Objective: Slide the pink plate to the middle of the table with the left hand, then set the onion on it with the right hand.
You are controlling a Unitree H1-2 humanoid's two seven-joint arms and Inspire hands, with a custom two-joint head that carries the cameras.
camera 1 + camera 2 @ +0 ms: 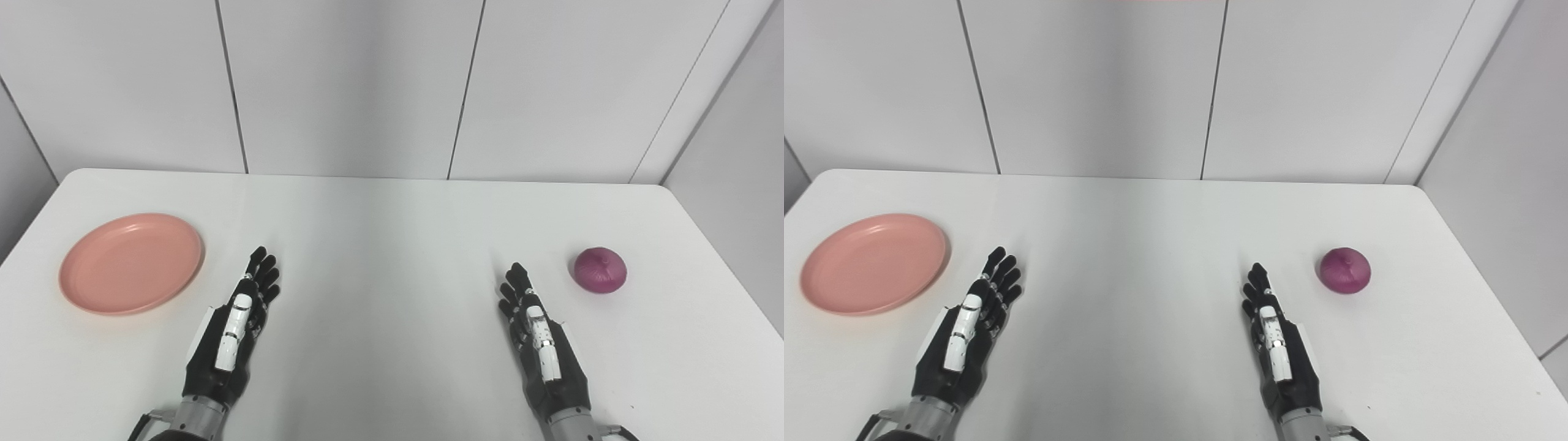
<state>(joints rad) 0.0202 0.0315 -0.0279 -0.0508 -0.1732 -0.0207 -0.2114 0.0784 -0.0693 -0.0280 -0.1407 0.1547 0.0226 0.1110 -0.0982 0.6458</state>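
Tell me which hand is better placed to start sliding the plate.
Left. The left hand lies open on the table just right of the pink plate, which sits at the table's left side. The right hand is far across, beside the onion.

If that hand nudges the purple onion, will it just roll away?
Probably, somewhat: the onion looks round and sits free on the smooth white table, so it may roll. Its flattish shape might stop it soon. Its skin looks glossy, so the right hand may find it slippery.

surface: white table [392, 214] | far left: pink plate [131, 263] | far right: purple onion [600, 270], well apart
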